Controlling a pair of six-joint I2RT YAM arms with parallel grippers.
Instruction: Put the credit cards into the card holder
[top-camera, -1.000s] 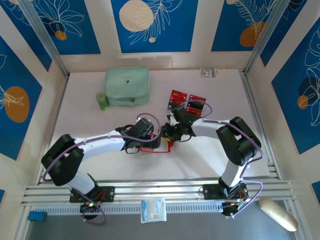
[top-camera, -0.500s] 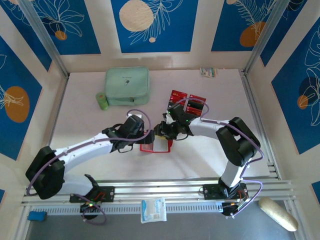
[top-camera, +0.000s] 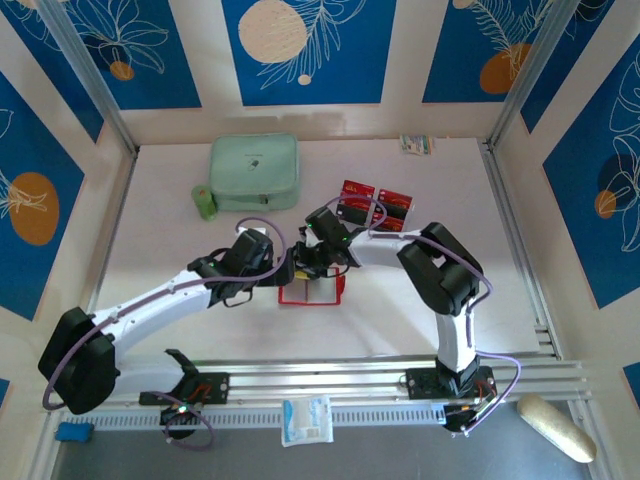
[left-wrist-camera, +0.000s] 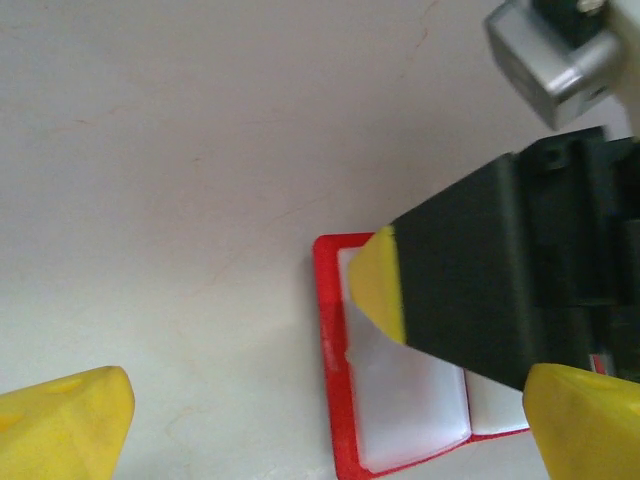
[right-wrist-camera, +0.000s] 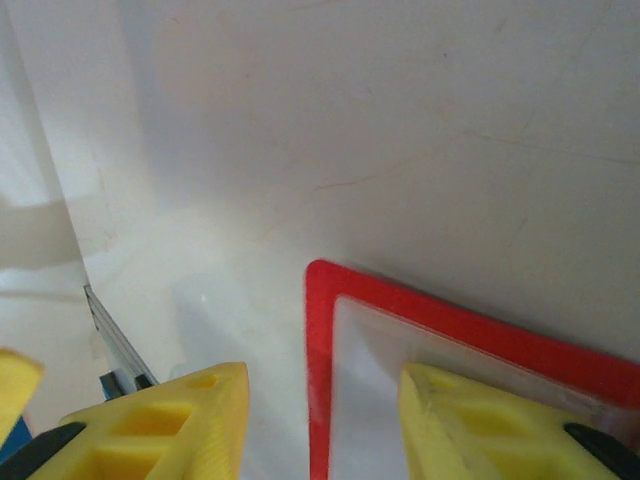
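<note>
Well, both my grippers hang low over the card holder (top-camera: 312, 293), which lies open and flat on the table (top-camera: 170, 250) between my two arms. My left gripper (left-wrist-camera: 325, 430) is spread wide, with nothing between its yellow fingertips (only the holder's red corner below). My right gripper (right-wrist-camera: 320, 420) stands partly spread, one finger (right-wrist-camera: 480, 420) over the clear sleeve, the other just off the red edge, pinching nothing. The credit cards (top-camera: 376, 203) lie farther back, apart from the holder.

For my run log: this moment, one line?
left gripper open by card holder | right gripper open over it | credit cards on table
</note>
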